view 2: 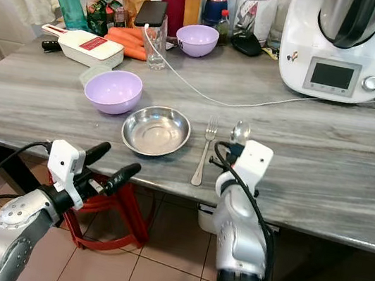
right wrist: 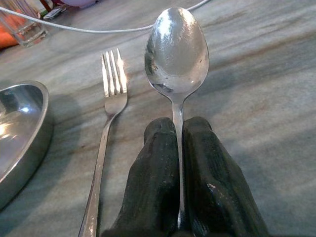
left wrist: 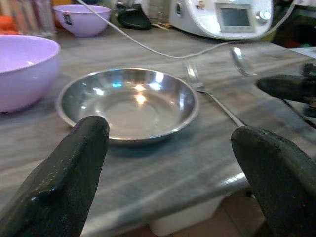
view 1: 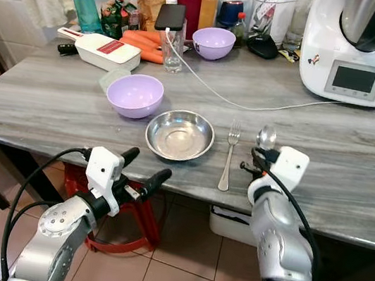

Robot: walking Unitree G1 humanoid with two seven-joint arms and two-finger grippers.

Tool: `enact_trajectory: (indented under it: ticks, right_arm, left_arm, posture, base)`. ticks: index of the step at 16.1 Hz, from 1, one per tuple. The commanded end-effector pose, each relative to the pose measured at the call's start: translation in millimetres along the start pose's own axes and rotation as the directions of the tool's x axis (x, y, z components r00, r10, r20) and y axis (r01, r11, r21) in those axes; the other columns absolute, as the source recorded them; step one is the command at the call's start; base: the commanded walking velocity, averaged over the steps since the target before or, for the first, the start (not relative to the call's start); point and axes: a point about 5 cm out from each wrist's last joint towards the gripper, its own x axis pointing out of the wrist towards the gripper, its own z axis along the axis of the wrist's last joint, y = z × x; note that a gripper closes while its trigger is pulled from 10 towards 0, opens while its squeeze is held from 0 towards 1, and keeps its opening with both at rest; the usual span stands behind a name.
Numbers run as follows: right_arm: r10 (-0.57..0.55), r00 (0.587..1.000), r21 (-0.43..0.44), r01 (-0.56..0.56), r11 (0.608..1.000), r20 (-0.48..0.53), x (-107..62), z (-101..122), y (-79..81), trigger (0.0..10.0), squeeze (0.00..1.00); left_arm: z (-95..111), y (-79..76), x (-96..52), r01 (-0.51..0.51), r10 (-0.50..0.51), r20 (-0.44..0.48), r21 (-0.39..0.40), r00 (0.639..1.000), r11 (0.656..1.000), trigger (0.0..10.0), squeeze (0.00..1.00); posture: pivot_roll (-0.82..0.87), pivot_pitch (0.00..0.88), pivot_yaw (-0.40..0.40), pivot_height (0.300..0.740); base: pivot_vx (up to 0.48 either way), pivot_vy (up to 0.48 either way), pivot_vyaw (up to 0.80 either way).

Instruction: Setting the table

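A steel bowl (view 1: 180,134) sits near the front edge of the grey marble table (view 1: 357,149). Just right of it lies a fork (view 1: 229,154), tines pointing away from me. My right gripper (right wrist: 178,138) is shut on the handle of a metal spoon (right wrist: 176,49), whose bowl (view 1: 267,136) points away just right of the fork, low over the tabletop. My left gripper (view 1: 142,168) stands open at the table's front edge, left of the steel bowl (left wrist: 128,101). A lilac bowl (view 1: 135,94) rests left of the steel one.
At the back stand a second lilac bowl (view 1: 213,42), a glass (view 1: 173,53), carrots (view 1: 144,42), a slicer (view 1: 106,51), bottles and jars. A white kitchen machine (view 1: 363,47) fills the back right, a phone's cable (view 1: 250,106) crossing the table. A red stool (view 1: 135,221) stands beneath.
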Motion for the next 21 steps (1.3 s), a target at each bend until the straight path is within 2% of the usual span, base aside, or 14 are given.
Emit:
enact_trajectory:
  ticks: [1,5,11,20,21]
  right_arm:
    - [0.008,1.0,0.002,-0.008,1.0,-0.023,4.1,0,5.6,10.0,0.0]
    - [0.015,0.999,-0.009,-0.016,1.0,-0.046,11.4,-1,12.3,10.0,0.0]
    - [0.06,0.994,-0.03,-0.062,0.998,-0.089,18.7,-5,22.6,10.0,0.0]
    - [0.078,0.992,-0.087,-0.087,0.992,-0.104,24.0,-11,18.5,10.0,0.0]
    - [0.08,0.991,-0.096,-0.09,0.991,-0.104,23.9,-12,18.3,10.0,0.6]
  left_arm:
    - [0,-3.3,-3.0,0.036,-0.036,-0.01,-0.008,0.999,0.999,10.0,0.0]
    - [-1,-15.0,-6.4,0.142,-0.144,-0.022,-0.05,0.989,0.989,10.0,0.0]
    - [-1,-17.2,-7.4,0.162,-0.164,-0.037,-0.057,0.986,0.985,10.0,0.0]
    - [-2,-18.4,-7.1,0.165,-0.168,-0.043,-0.06,0.985,0.984,10.0,0.0]
    - [-2,-18.3,-6.9,0.165,-0.168,-0.044,-0.06,0.985,0.984,10.0,0.0]
  posture:
    - [-0.11,0.081,0.1,0.74]
    - [-0.11,0.087,0.097,0.74]
    - [-0.11,0.097,0.101,0.74]
    - [-0.11,0.101,0.1,0.74]
    - [-0.1,0.101,0.1,0.74]
  base:
    - [0.0,0.0,0.0]
    - [0.0,0.0,0.0]
    - [0.0,0.0,0.0]
    - [0.0,0.0,0.0]
    - [0.0,0.0,0.0]
